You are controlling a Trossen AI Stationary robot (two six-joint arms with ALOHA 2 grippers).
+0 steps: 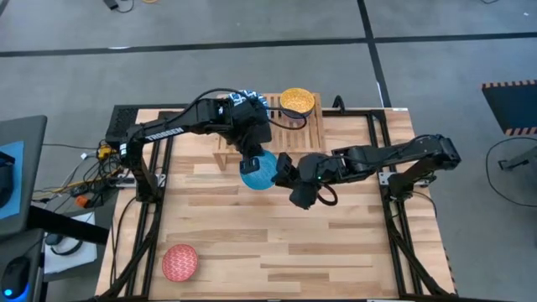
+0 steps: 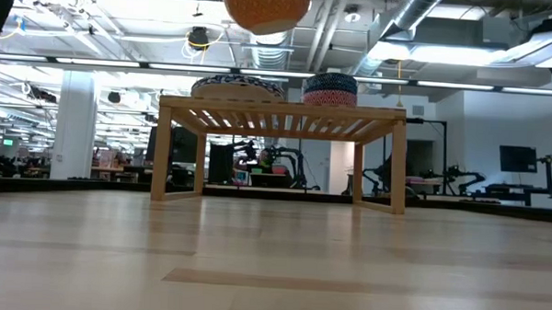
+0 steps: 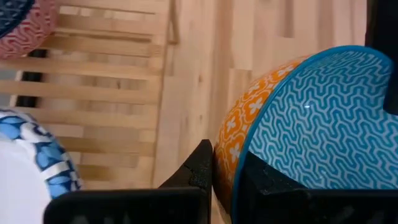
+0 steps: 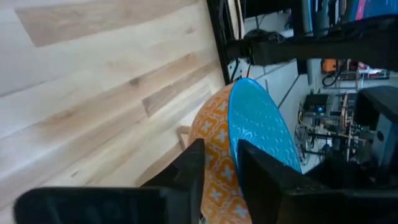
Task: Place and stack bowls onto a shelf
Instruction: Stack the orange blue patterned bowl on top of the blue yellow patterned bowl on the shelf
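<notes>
The left gripper (image 1: 252,158) holds the light blue bowl (image 1: 259,170) by its rim, with one finger (image 3: 198,171) on the orange outside and the other inside, so the fingers are clamped on the rim. The bowl is in the air, just in front of the near edge of the shelf (image 1: 295,132), about in the middle of the table (image 1: 336,252). The right gripper (image 1: 284,170) meets the same bowl from the right side. Its two fingers stand on both sides of the rim, one on the orange wall and one on the blue inside, but they are not closed on it yet.

The bowl is deep and round. Inside it is light blue with a wavy line pattern, and outside it is orange with small white flower shapes. Nothing is in it.

On the shelf, at the far right corner, the yellow bowl (image 1: 297,101) sits open side up. In the low view a white bowl with a blue rim (image 2: 238,86) stands on the slatted top at the left, and beside it, to the right, a dark blue bowl (image 2: 331,83) rests in a red patterned bowl.

The shelf is of light wood with parallel bars and short legs. Another red bowl (image 1: 179,262) lies alone on the near left part of the plank table, well apart from the arms.
</notes>
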